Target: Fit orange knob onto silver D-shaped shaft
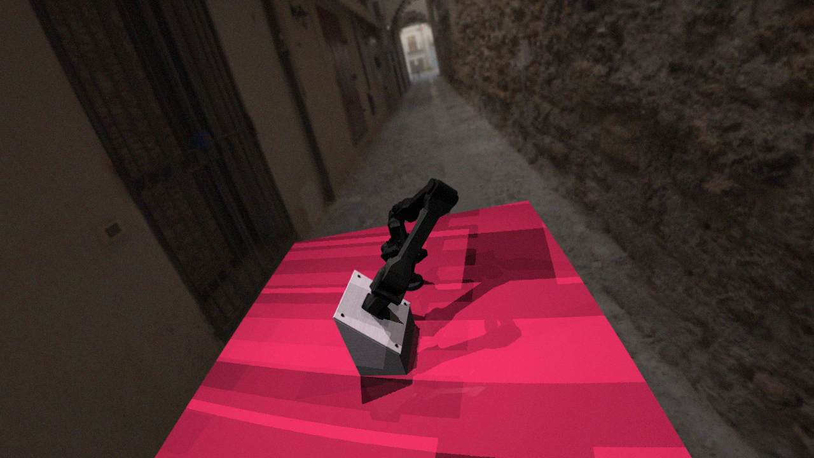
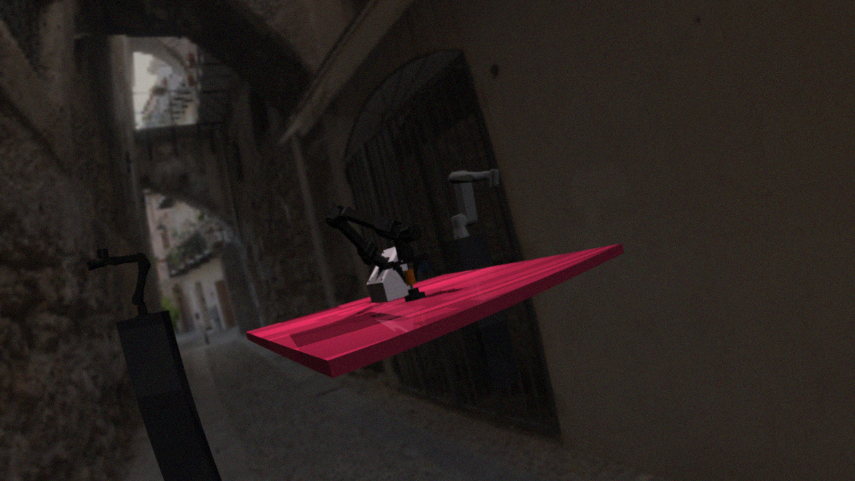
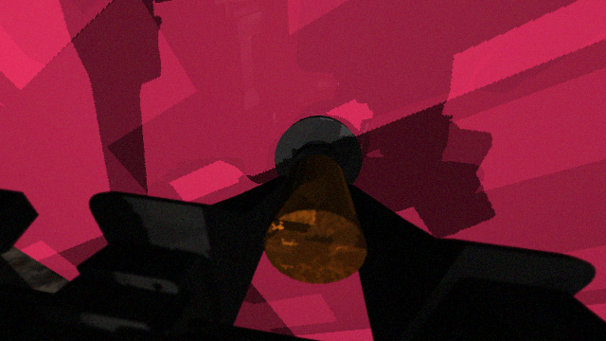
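Observation:
My gripper point(image 2: 410, 276) point(image 3: 315, 186) is shut on the orange knob point(image 2: 410, 276) point(image 3: 315, 246), which is upright between the dark fingers. The round dark pedestal point(image 1: 418, 283) point(image 2: 415, 295) point(image 3: 303, 130) stands on the table directly below the knob. In the exterior view a short dark stretch shows between the knob's lower end and the pedestal's broad base. The silver shaft cannot be made out, and the knob's hole and flat side are hidden underneath. In the top view the arm hides the knob and the fingertips.
The arm rises from a sloped grey box point(image 1: 348, 300) point(image 2: 389, 288) beside the pedestal. The pink table point(image 1: 529, 353) point(image 2: 478, 292) carries shifting-looking patches of light and shadow. Another dark arm on a tall stand point(image 2: 158, 371) and a pale arm point(image 2: 467, 203) stand beyond the table.

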Available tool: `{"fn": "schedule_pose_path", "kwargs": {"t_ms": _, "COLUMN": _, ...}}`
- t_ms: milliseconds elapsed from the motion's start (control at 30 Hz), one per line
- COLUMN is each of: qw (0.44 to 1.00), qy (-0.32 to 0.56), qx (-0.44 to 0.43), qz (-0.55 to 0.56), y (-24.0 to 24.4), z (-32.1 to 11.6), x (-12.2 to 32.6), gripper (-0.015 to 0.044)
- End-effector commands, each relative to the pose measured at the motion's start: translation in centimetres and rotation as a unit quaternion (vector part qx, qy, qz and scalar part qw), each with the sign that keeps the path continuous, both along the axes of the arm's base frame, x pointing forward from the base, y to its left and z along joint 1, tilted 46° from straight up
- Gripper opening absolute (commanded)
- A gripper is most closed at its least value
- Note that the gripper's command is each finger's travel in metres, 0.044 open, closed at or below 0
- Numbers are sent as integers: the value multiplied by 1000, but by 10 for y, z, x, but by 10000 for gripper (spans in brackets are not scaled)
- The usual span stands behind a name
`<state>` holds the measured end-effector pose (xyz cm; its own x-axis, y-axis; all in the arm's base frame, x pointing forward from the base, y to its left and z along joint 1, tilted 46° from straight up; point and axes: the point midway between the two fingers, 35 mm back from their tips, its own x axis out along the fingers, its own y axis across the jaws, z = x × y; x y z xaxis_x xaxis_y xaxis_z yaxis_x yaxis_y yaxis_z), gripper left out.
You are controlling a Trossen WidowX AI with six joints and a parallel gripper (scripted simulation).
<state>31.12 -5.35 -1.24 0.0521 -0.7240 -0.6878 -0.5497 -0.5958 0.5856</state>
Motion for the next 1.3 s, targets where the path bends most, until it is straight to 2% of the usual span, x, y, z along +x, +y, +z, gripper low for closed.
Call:
{"fn": "schedule_pose_path", "kwargs": {"t_ms": 0, "qw": 1000, "qy": -6, "qx": 3, "qz": -4, "y": 1, "z": 1, "x": 4, "gripper": 0}}
{"fn": "schedule_pose_path", "kwargs": {"t_ms": 500, "qw": 1000, "qy": -6, "qx": 3, "qz": -4, "y": 2, "z": 2, "x": 3, "gripper": 0}}
{"fn": "schedule_pose_path", "kwargs": {"t_ms": 767, "qw": 994, "qy": -81, "qx": 8, "qz": -76, "y": 1, "z": 0, "x": 0, "gripper": 0}}
{"fn": "schedule_pose_path", "kwargs": {"t_ms": 1267, "qw": 994, "qy": -81, "qx": 8, "qz": -76, "y": 0, "z": -2, "x": -2, "gripper": 0}}
